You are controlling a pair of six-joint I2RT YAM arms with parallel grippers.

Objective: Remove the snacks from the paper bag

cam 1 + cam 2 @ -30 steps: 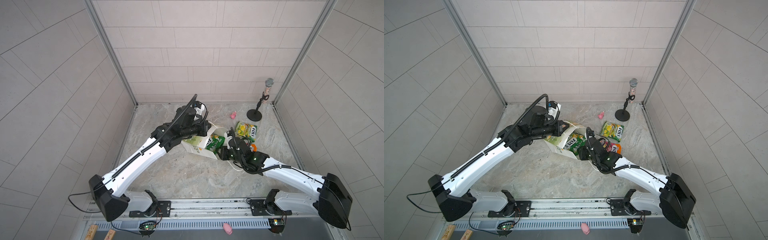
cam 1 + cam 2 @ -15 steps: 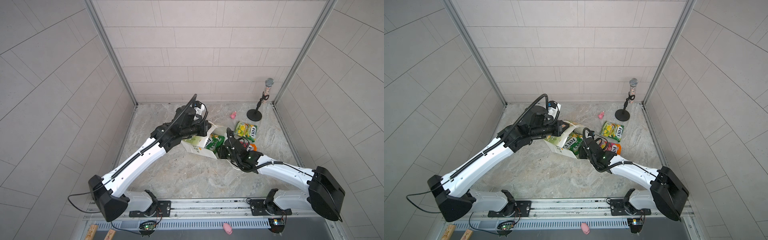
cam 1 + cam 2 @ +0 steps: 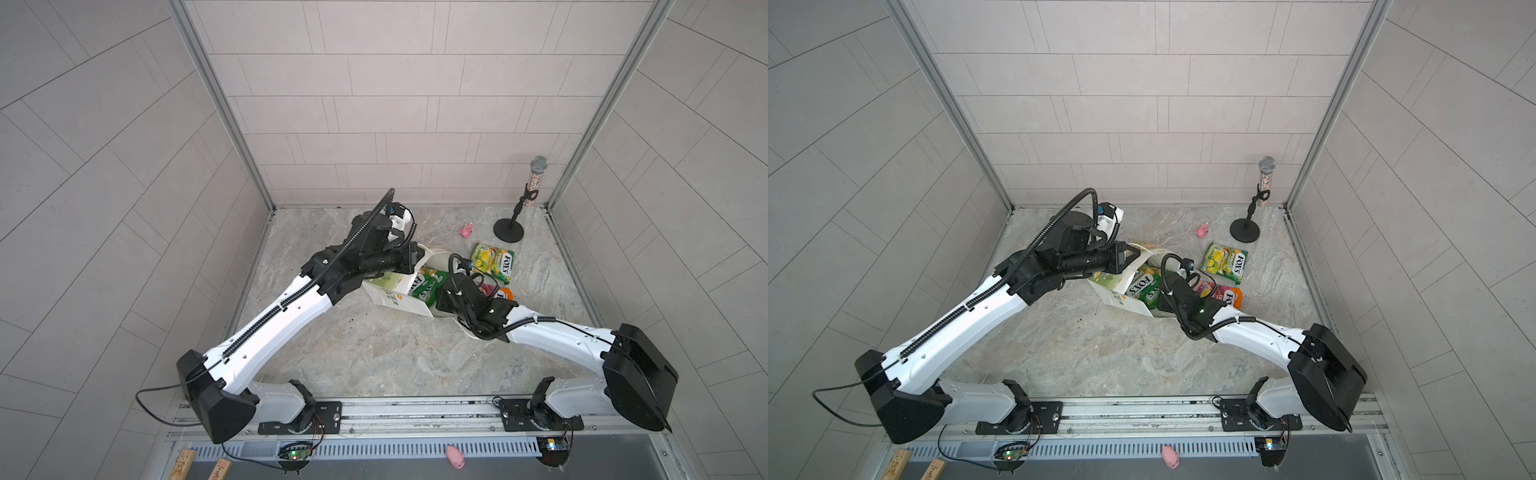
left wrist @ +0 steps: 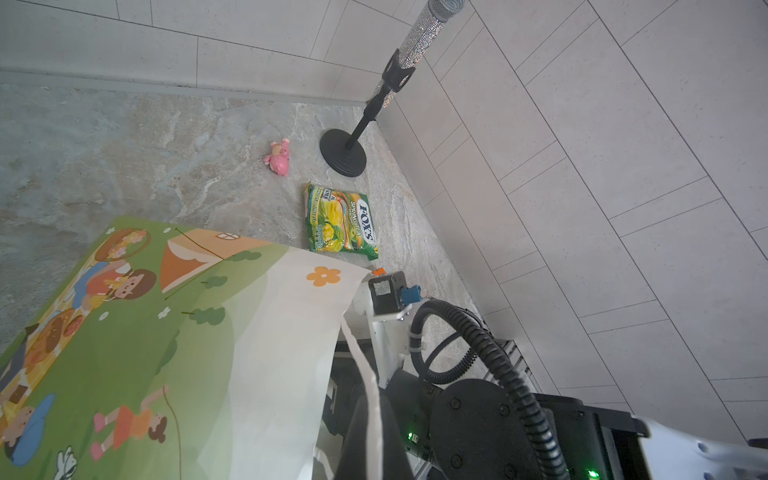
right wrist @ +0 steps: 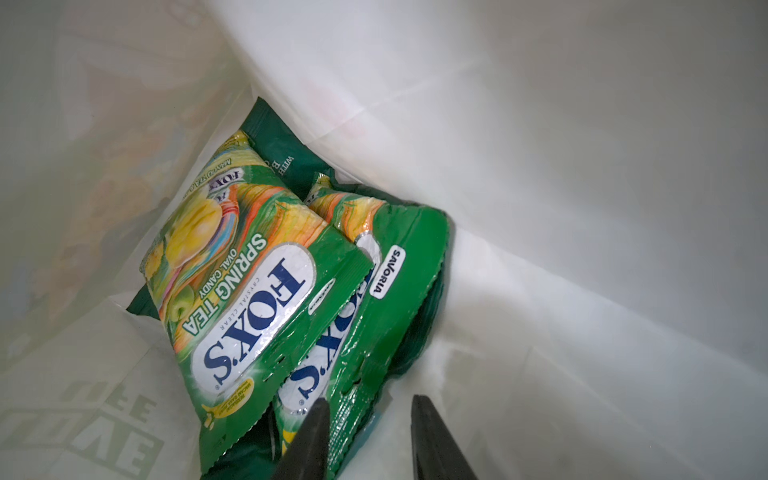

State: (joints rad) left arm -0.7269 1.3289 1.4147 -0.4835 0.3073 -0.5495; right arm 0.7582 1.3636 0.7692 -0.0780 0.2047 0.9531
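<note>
The paper bag (image 3: pixel 394 296) (image 3: pixel 1121 297) lies tilted on the floor with its mouth facing right. My left gripper (image 3: pixel 414 258) (image 4: pixel 366 401) is shut on its rim by the white cord handle. My right gripper (image 5: pixel 366 405) is inside the bag and open, its fingers either side of the sealed edge of a yellow-green FOX'S packet (image 5: pixel 374 299). Another FOX'S packet (image 5: pixel 249 291) (image 3: pixel 428 284) overlaps it, on top of a dark green bag (image 5: pixel 274 145). Out on the floor lie a yellow-green FOX'S packet (image 3: pixel 493 264) (image 4: pixel 343 222) and a red-pink-orange packet (image 3: pixel 502 293) (image 3: pixel 1227 296).
A microphone on a round black stand (image 3: pixel 509 230) stands in the back right corner. A pink toy (image 3: pixel 467 230) lies near it and another pink toy (image 3: pixel 455 456) on the front rail. Tiled walls close in three sides.
My right gripper has pushed a little further left into the bag's mouth. The left arm and the bag have stayed put.
</note>
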